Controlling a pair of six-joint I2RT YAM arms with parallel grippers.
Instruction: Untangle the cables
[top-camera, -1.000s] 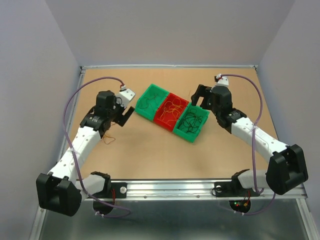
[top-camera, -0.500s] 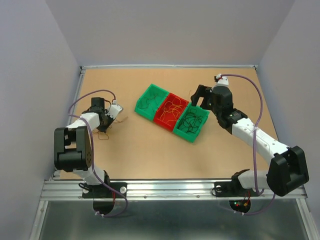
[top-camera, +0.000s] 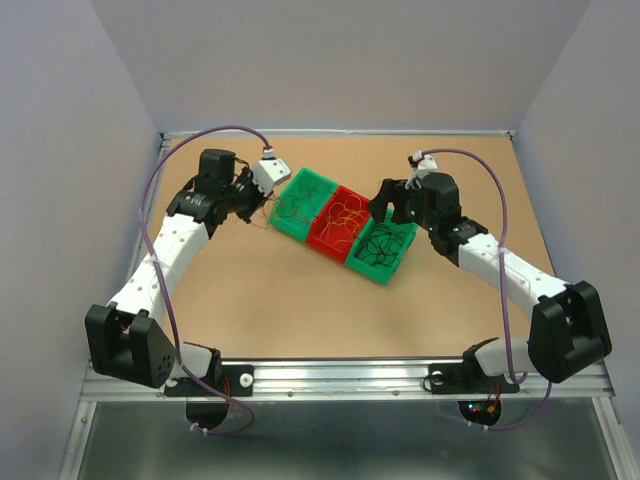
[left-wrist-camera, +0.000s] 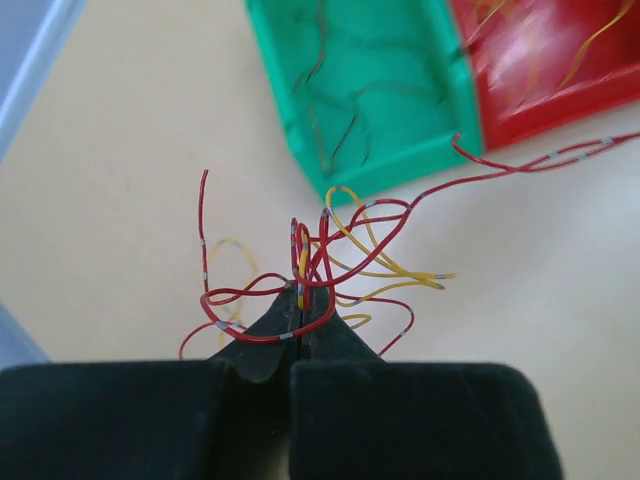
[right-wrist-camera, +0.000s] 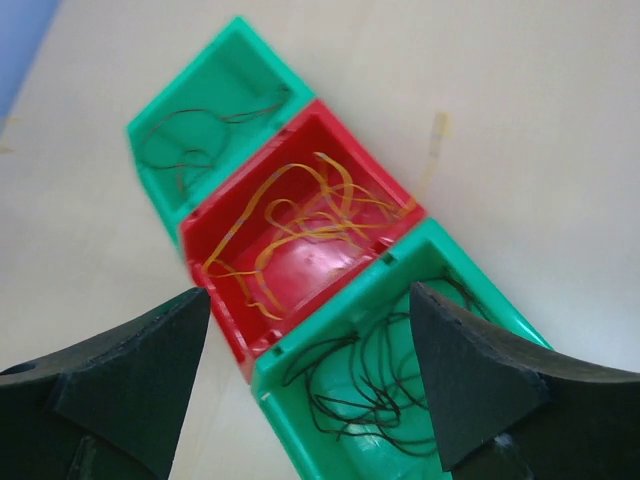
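My left gripper (left-wrist-camera: 302, 296) is shut on a tangle of red and yellow cables (left-wrist-camera: 340, 250). The strands loop out above the table just short of the left green bin (left-wrist-camera: 300, 150). From above, this gripper (top-camera: 266, 205) sits at that bin's left edge. My right gripper (right-wrist-camera: 310, 292) is open and hovers over the bins with nothing between its fingers (right-wrist-camera: 140, 370). Below it are black cables (right-wrist-camera: 400, 390) in the near green bin (right-wrist-camera: 285, 410) and orange cables (right-wrist-camera: 300, 215) in the red bin (right-wrist-camera: 300, 262). Dark cables (right-wrist-camera: 190, 150) lie in the far green bin (right-wrist-camera: 150, 185).
Three bins stand in a diagonal row mid-table: green (top-camera: 322, 181), red (top-camera: 356, 191) and green (top-camera: 380, 277). A single pale strand (right-wrist-camera: 437, 140) lies on the table beyond the red bin. Grey walls close in the left, back and right.
My left gripper has shut on the red and yellow tangle at the table's left and carried it to the left green bin. My right gripper has shifted left over the bins.
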